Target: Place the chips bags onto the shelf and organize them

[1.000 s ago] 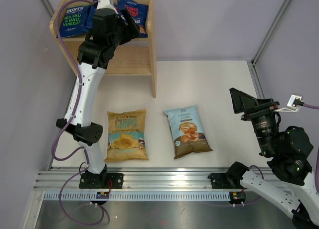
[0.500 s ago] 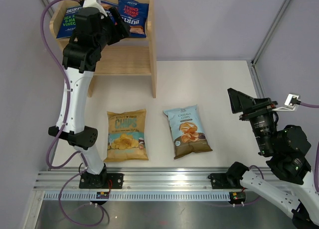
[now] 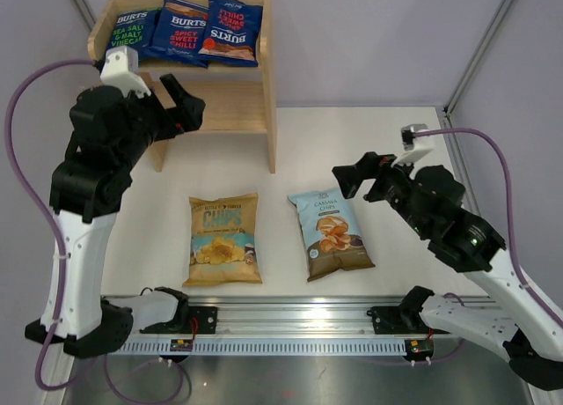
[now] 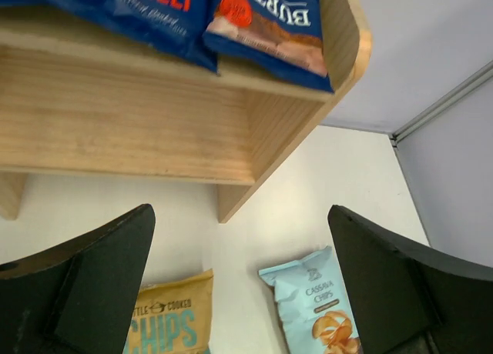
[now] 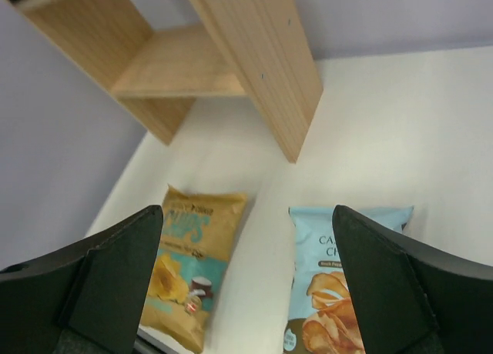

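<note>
My left end effector (image 4: 240, 215) hangs open and empty before the shelf (image 3: 230, 106) at the far left corner of the desk (image 3: 387, 141). My right end effector (image 5: 246, 215) is open too, holding nothing. Three BURTS bags (image 3: 182, 33) lie along the top tier. The yellow CHIPS bag (image 3: 223, 239) and Cassava Chips bag (image 3: 330, 231) lie side by side near the desk's near edge.

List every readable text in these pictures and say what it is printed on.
"SEA SALT & MALT VINEGAR": left dark-blue bag on the shelf, top tier.
"BURTS SPICY SWEET CHILLI": middle dark-blue bag.
"BURTS SWEET CHILLI", upside down: right dark-blue bag.
"KETTLE COOKED CHIPS": yellow bag.
"CASSAVA CHIPS": light-blue bag.
Smaller print is unreadable.
</note>
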Robot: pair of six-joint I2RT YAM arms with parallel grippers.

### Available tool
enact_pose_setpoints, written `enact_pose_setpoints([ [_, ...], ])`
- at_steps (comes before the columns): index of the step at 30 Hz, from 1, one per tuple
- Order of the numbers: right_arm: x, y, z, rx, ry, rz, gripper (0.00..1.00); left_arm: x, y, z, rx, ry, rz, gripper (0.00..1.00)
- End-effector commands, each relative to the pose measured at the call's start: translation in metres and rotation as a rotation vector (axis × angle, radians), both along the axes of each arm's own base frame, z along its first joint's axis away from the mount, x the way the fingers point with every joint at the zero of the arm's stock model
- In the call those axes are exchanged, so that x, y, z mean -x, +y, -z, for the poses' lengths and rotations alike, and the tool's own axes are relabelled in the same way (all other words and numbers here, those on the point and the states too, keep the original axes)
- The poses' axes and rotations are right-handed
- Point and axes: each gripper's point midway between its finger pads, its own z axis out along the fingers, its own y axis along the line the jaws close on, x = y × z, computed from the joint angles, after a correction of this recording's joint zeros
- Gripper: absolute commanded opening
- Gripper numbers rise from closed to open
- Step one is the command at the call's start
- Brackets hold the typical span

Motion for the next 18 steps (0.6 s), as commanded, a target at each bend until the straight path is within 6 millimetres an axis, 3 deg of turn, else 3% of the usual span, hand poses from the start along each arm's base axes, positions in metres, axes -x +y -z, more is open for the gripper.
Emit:
enact_pose_setpoints([
  [1, 0.006, 0.034, 0.04, 0.163, 0.093, -0.189, 0.99, 0.028, 0.015, 0.029, -0.046, -0.009, -0.01, 0.99],
  [3, 0.005, 0.054, 0.069, 0.162, 0.174, -0.25, 1.0, 0.041, 0.021, 0.045, -0.045, -0.006, -0.023, 0.99],
  [4, 0.002, 0.064, 0.068, 0.134, 0.159, -0.271, 0.99, 0.056, 0.026, 0.05, -0.035, -0.018, -0.031, 0.99],
  [5, 0.006, 0.077, 0.089, 0.13, 0.202, -0.332, 0.98, 0.058, 0.029, 0.077, -0.048, 0.029, -0.044, 0.99],
  [6, 0.008, 0.087, 0.094, 0.112, 0.213, -0.377, 0.98, 0.063, 0.032, 0.09, -0.052, 0.044, -0.051, 0.99],
  [7, 0.015, 0.104, 0.089, 0.067, 0.193, -0.468, 0.98, 0.078, 0.037, 0.09, -0.037, 0.015, -0.058, 0.99],
  [8, 0.015, 0.116, 0.11, 0.054, 0.251, -0.505, 0.98, 0.08, 0.041, 0.118, -0.054, 0.064, -0.078, 0.99],
  [10, 0.014, 0.136, 0.113, 0.0, 0.257, -0.569, 0.97, 0.091, 0.047, 0.133, -0.059, 0.067, -0.09, 0.99],
  [11, 0.014, 0.149, 0.132, -0.013, 0.33, -0.606, 0.96, 0.103, 0.054, 0.138, -0.057, 0.053, -0.108, 0.99],
  [13, 0.006, 0.163, 0.14, -0.038, 0.351, -0.622, 0.96, 0.111, 0.059, 0.163, -0.075, 0.084, -0.119, 0.99],
  [14, 0.001, 0.172, 0.158, -0.039, 0.411, -0.622, 0.96, 0.121, 0.065, 0.166, -0.083, 0.068, -0.131, 0.99],
  [15, -0.003, 0.176, 0.166, -0.043, 0.432, -0.615, 0.96, 0.124, 0.069, 0.179, -0.096, 0.089, -0.146, 0.99],
  [16, -0.01, 0.185, 0.159, -0.077, 0.394, -0.626, 0.97, 0.128, 0.075, 0.184, -0.104, 0.095, -0.172, 0.99],
  [18, -0.021, 0.198, 0.178, -0.09, 0.435, -0.616, 0.98, 0.137, 0.08, 0.195, -0.108, 0.074, -0.18, 0.99],
])
